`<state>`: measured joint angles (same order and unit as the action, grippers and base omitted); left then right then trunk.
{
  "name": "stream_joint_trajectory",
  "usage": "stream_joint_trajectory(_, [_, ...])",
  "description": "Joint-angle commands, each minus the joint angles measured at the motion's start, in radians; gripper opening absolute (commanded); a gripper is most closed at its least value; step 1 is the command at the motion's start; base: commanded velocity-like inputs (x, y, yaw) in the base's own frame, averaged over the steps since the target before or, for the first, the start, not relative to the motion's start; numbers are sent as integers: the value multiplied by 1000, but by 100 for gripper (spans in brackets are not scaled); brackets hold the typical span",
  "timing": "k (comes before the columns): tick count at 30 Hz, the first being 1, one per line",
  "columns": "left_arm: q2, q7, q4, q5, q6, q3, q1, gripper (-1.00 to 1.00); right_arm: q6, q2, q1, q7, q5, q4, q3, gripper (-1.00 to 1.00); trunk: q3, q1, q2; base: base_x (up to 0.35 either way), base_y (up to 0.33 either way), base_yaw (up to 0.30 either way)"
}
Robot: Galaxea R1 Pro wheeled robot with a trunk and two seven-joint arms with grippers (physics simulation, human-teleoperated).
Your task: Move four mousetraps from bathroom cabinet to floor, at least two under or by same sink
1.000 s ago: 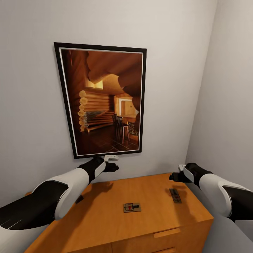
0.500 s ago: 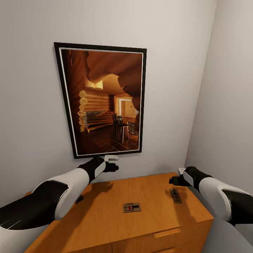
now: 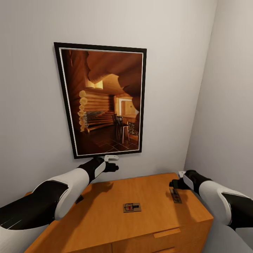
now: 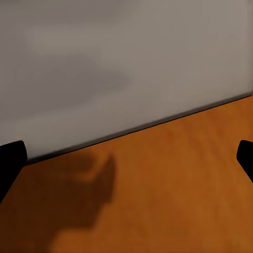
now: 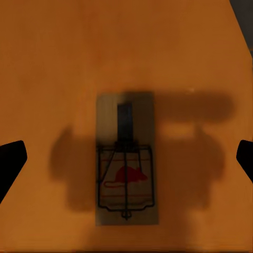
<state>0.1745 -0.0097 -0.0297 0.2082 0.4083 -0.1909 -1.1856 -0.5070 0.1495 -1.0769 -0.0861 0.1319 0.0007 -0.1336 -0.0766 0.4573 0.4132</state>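
Observation:
Two mousetraps lie on the orange-brown cabinet [image 3: 102, 221]. One mousetrap [image 3: 131, 207] is near the middle of the top. The other mousetrap [image 3: 175, 195] lies near the right edge, and the right wrist view shows it [image 5: 125, 166] flat, with dark wire and a red mouse print. My right gripper [image 3: 174, 183] hovers just above this trap, open, with its fingertips [image 5: 11, 158] wide on either side of it. My left gripper [image 3: 113, 168] is held open above the back of the cabinet top [image 4: 158, 200], close to the wall, with nothing between its fingers.
A large framed picture of a log cabin room [image 3: 103, 100] hangs on the grey wall behind the cabinet. The side wall [image 3: 228, 123] stands close to the cabinet's right end. A slab drawer pull [image 3: 167, 232] shows on the front. A small dark shape [image 3: 79, 199] lies beside my left forearm.
My right gripper has come down and slightly forward, closer to the trap near the right edge. The left arm and both traps have stayed where they were.

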Motion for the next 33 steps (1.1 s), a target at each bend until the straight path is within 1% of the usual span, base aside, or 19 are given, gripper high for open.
stream_joint_trajectory(1, [0,-1,-1,8,4,-9,0,100,-2,0,3,-4,11,0,-8,100,0,0,1,0,0,0])
stream_joint_trajectory(22, [0,-1,-1,8,4,-9,0,100,20,4,25,-4,9,0,-10,100,0,0,1,0,0,0])
stream_joint_trajectory(33, [0,-1,-1,8,4,-9,0,100,47,3,43,-4,8,1,-10,100,0,0,1,0,0,0])
